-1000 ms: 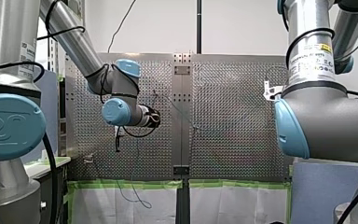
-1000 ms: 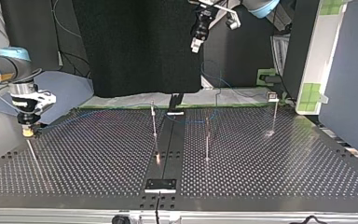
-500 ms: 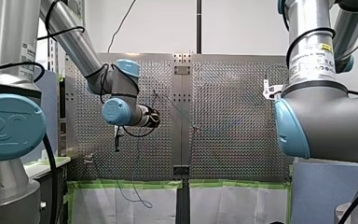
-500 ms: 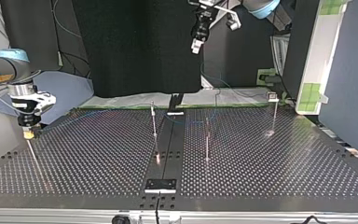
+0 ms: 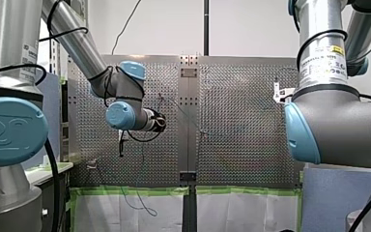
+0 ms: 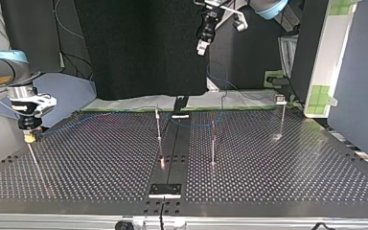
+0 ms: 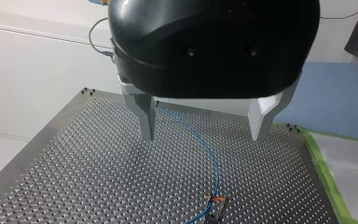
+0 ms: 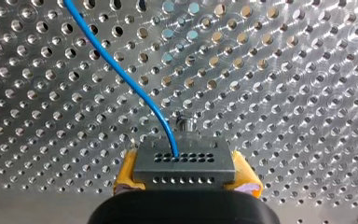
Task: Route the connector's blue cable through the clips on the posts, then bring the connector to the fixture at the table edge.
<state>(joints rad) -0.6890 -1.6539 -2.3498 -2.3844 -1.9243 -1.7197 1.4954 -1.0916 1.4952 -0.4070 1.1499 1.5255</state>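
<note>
Right gripper [image 8: 186,179] was clamped on the connector [image 8: 184,163], with the yellow pads [image 8: 127,170] pressed to both of its sides and the grey, hole-dotted face turned up toward the wrist camera. The blue cable [image 8: 121,74] left the connector's face and curved away ahead of the gripper across the table. A small metal pin [image 8: 183,123] stood just ahead of the connector. In the top view this gripper hung low over the table's left edge area, with the connector at its tip.

Left gripper [image 7: 203,137] was wide open, its metal fingers [image 7: 144,112] well apart with nothing between them. It hovered high above the table, well apart from the connector. Under and ahead of it the blue cable ran along the table to a clip on a post [image 7: 216,207]. In the top view two thin posts [image 6: 213,143] stood near the table's middle.
</note>
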